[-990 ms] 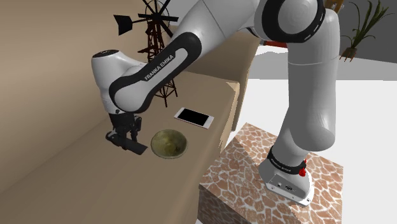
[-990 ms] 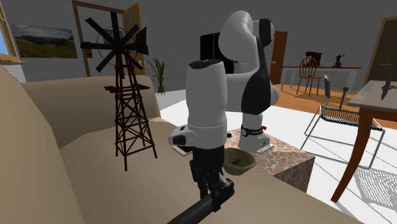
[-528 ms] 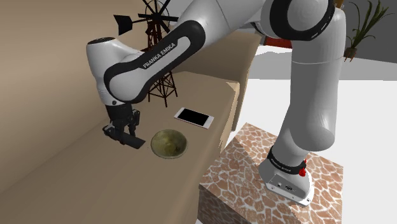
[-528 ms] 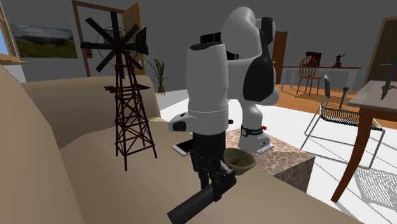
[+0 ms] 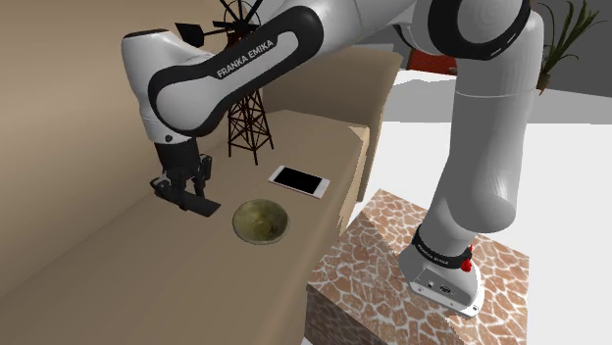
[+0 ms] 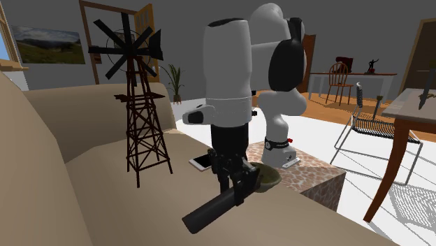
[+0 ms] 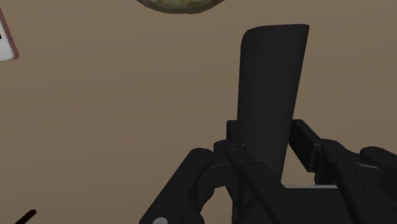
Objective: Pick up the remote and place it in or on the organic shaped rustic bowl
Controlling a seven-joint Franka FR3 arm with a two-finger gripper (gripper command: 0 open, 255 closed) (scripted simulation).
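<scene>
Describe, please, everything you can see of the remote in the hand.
The remote is a plain matte black slab, long and narrow, with no buttons visible. The hand clasps it near its middle, so it juts out on both sides, tilted. It appears to hang just above the tan surface, beside the greenish bowl and apart from it.

in the wrist view the bowl (image 7: 178, 4) is cut off by the edge, leaving a sliver of rim, and the flat white device (image 7: 5, 39) is cropped to one corner. the remote (image 7: 270, 89) has its near end hidden behind the gripper (image 7: 267, 132). in the second exterior view gripper and remote cover part of the bowl, and the arm (image 6: 227, 77) hides most of the device. in the shoulder view the arm hides the windmill model (image 5: 245, 132) at its middle.
</scene>
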